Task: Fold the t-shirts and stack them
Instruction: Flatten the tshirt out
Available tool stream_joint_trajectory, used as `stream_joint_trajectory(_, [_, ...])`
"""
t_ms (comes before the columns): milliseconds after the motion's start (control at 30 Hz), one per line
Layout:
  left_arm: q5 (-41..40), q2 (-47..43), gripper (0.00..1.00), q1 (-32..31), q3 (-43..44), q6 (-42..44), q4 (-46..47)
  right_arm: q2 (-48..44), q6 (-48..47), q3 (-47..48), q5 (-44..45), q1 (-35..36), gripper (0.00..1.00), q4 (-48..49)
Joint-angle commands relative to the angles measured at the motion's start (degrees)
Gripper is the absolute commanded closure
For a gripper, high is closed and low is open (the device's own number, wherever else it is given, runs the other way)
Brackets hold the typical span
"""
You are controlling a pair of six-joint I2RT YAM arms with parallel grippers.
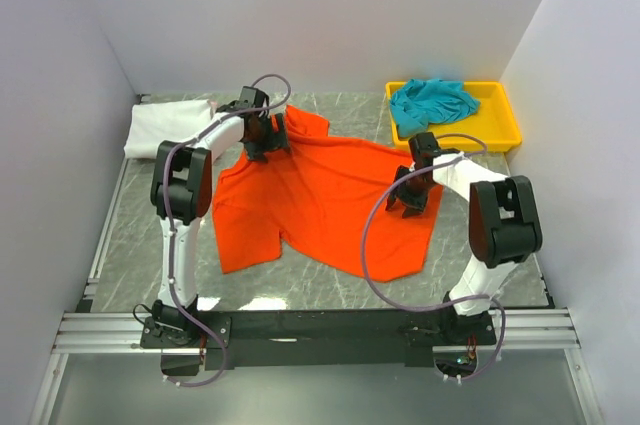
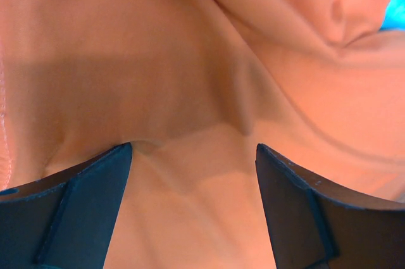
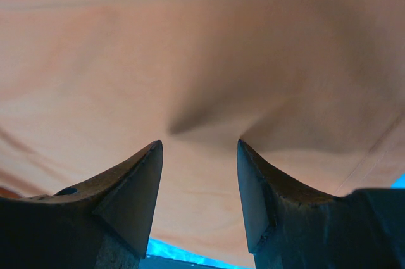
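Orange shirt spread out, fold not begun.
Left gripper & right gripper on cloth, jaws apart; next prob. pinch, fold over.

You find no legible text in any of the three views, no label, brand, number or sign on the orange-red t-shirt, none on the yellow tray.
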Motion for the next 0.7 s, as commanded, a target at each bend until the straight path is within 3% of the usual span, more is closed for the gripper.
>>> stream_joint_trajectory(0, [-1.18, 5.47, 0.13, 0.06, 3.34, 2.9, -2.07, 3.23, -0.76, 3.53, 1.84, -0.27, 0.43, 1.52])
stream_joint_trajectory(367, [-0.58, 14.0, 0.14, 0.59, 17.95, 4.57, -3.4, 12.82, -2.25, 16.19, 3.34, -0.89, 0.43, -2.35])
stream_joint_trajectory(533, [1.45, 10.16, 0.13, 0.59, 17.69, 2.99, -1.12, 7.74, -4.09, 20.85, 3.34, -0.71, 0.42, -5.86])
stream_joint_trajectory(667, [2.59, 3.65, 0.13, 0.59, 13.83, 1.76, 1.52, 0.79, -4.71, 18.84, 3.43, -0.01, 0.42, -10.51])
